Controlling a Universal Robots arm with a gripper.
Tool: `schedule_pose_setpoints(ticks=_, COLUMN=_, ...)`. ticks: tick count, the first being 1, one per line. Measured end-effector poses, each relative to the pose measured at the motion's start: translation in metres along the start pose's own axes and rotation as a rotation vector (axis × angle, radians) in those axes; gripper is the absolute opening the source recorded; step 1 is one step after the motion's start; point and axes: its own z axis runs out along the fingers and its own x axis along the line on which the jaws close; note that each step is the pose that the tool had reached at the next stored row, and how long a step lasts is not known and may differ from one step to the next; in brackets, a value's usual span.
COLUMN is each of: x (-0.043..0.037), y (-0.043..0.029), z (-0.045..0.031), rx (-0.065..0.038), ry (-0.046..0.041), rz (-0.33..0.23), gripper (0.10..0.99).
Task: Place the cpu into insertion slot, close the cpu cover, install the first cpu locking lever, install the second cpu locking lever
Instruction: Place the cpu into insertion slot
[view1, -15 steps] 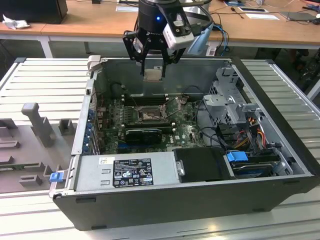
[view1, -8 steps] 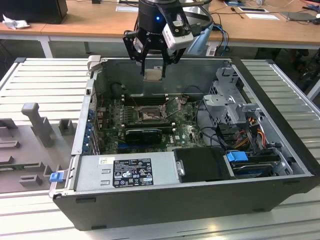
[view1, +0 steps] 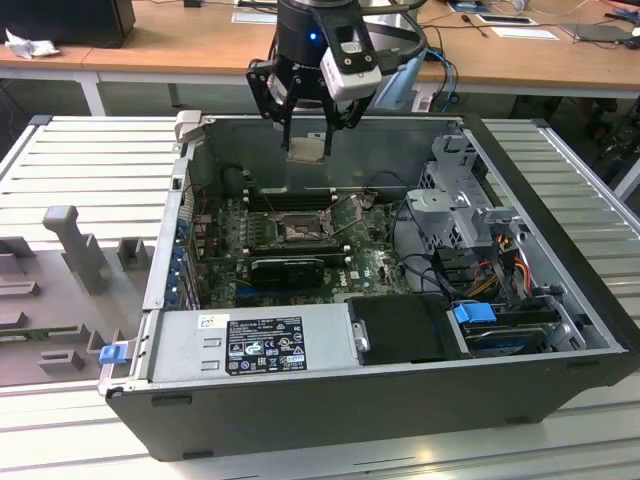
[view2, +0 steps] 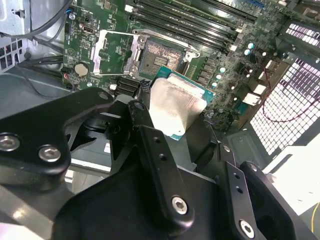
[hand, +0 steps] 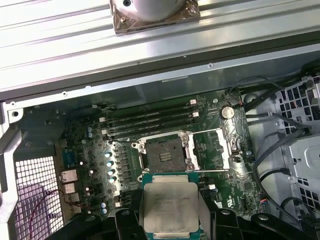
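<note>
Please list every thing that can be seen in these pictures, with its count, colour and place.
computer case: one, dark grey, open, on the ribbed table.
table: one, silvery, under the case.
circuit board: one, green, inside the case.
insertion slot: one, dark centre, empty, on the board.
cpu cover: one, silvery, swung open beside the slot.
memory slots: several, black, beside the slot.
power supply: one, silvery, inside the case, beside the board.
cpu: one, pale silver, held above the board.
gripper: one, black, shut on the cpu.
</note>
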Motion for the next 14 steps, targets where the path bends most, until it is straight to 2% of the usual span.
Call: schedule_pose_setpoints(ticks=14, x=-0.0001, y=-0.0004, z=0.0043, rx=0.000, ry=0.0006, rz=0.008, gripper=0.529)
